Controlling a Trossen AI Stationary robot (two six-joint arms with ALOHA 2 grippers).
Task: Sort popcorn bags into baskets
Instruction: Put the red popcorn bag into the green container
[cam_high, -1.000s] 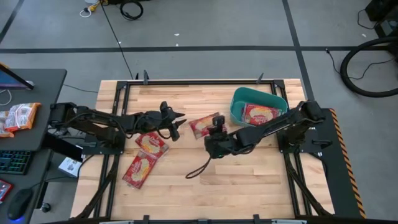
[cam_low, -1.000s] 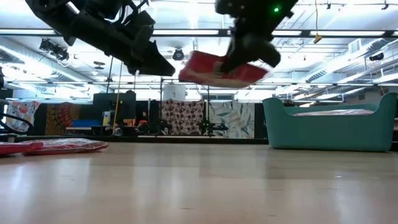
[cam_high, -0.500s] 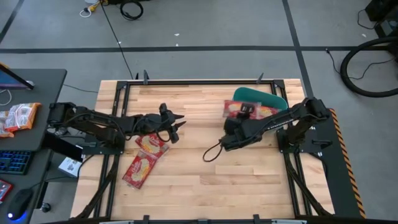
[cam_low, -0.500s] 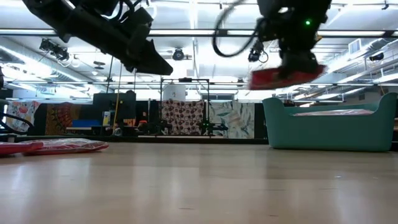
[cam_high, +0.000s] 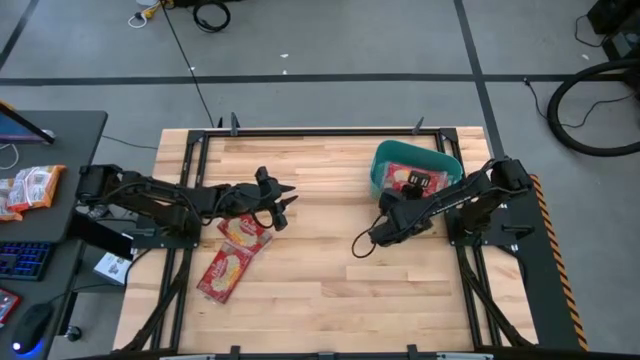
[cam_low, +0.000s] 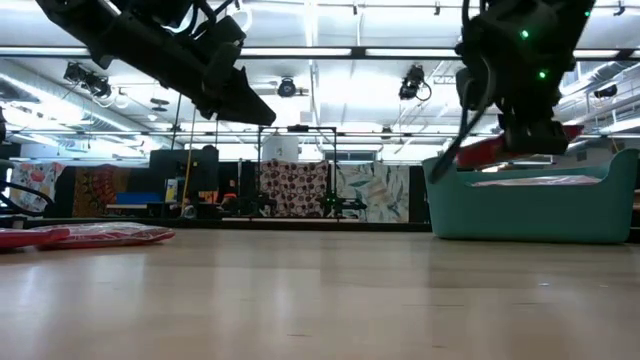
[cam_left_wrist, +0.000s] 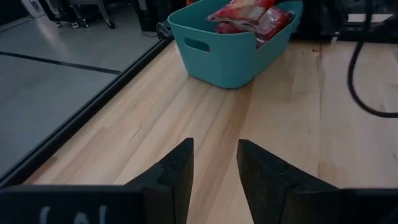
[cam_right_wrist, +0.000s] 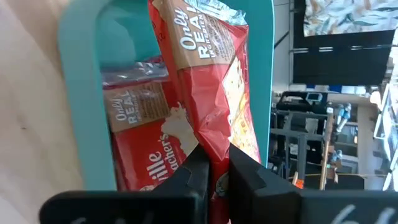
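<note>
Gripping a red popcorn bag (cam_right_wrist: 208, 87) by its lower edge, the right gripper (cam_right_wrist: 214, 171) is held over the teal basket (cam_right_wrist: 78, 106), its fingers closed on the packet. In the high view the bag is seen above the basket's open top, and another bag (cam_right_wrist: 146, 146) already lies flat inside. The drop-off step is judged to be in hand: what is called for next is a release, with the fingers parted so that the packet falls within the walls rather than onto the rim. From the low view the bag seems to hang just above the rim, though its height is hard to judge. The left gripper (cam_left_wrist: 214, 177) is held open above the table, near two bags (cam_high: 232, 252) left on the wood.
</note>
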